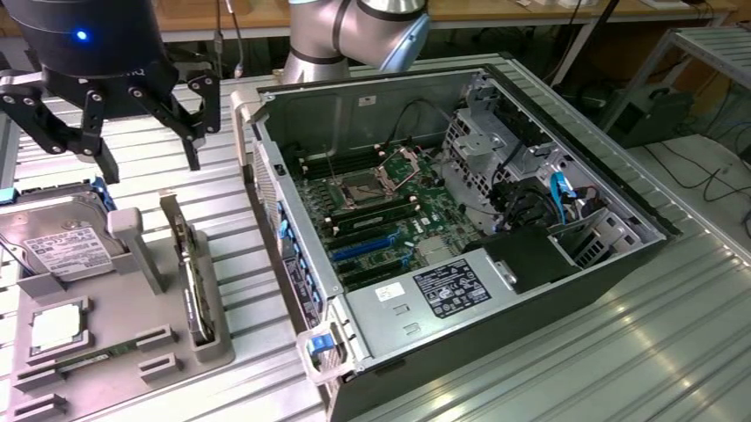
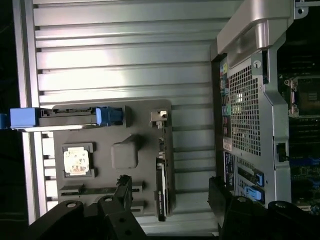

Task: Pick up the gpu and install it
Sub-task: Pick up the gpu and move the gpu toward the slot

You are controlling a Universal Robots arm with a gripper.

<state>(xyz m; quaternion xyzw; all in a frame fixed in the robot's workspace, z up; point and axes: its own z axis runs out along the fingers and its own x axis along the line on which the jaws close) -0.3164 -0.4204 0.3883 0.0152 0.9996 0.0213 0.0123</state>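
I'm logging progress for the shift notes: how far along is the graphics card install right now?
Nothing looks done yet: the thin flat circuit-board gpu stands on edge in its slot of the grey holder tray. In hand: nothing; the black gripper hangs open above the tray, apart from the card. Left: lifting the card and seating it in the open silver computer case.

The exterior view looks slantwise down from well off at the pincer (image 1: 149, 163), the grey tray (image 1: 112, 321) below it and the computer case (image 1: 388, 105) beside it. The wrist view looks straight down from just above the pincer (image 2: 170, 192), closer, sharing both.
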